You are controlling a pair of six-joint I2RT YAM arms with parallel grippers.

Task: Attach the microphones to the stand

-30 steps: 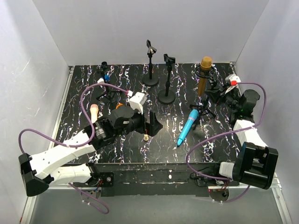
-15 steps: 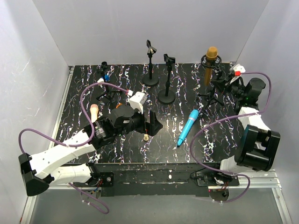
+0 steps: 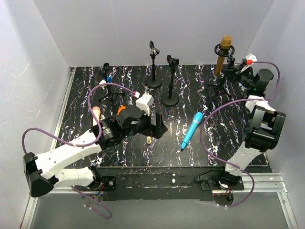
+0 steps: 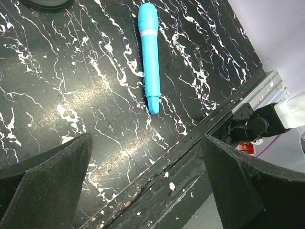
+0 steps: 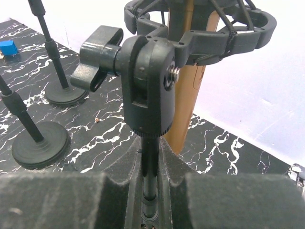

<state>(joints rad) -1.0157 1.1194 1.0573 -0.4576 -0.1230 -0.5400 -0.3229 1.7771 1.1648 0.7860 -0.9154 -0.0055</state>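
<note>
Black, white-veined bench (image 3: 128, 155), boxed by white walls on three sides

1. Golden-brown microphone (image 3: 220, 61): upright, seated in the black ring cradle (image 5: 200, 28) of a tripod stand (image 3: 218, 88). Far right corner, close to the right wall. Head above the ring, body passing down through it. Whether the tripod feet touch the bench, not readable.

2. Right gripper (image 5: 150, 195): pads pressed together on the thin black stem of the tripod stand, just under the cradle's pivot block and wing knob.

3. Light blue microphone (image 4: 149, 55): flat on the bench, right of centre, slanting toward the front edge. Ahead of the left gripper, apart from it, touched by nothing.

4. Left gripper (image 4: 147, 157): fingers (image 4: 47, 186) spread wide, nothing between them. Well above the middle of the bench, facing right.

5. Pale pink microphone (image 3: 96, 116): on the bench at the left, beside the left arm. One end showing, the rest hidden under the arm.

6. Orange microphone (image 3: 121, 109): a small orange patch behind the left wrist. Lie and full length hidden.

7. Round-base stands, two: one (image 3: 153, 82) far centre, the other (image 3: 170, 98) just right of it and nearer. Both upright, a clip on top of each, well apart from the tripod stand.

8. Beige peg (image 3: 149, 140): tiny, on the bench just in front of the left gripper.

9. Purple cables (image 3: 102, 87): looped above each arm
</note>
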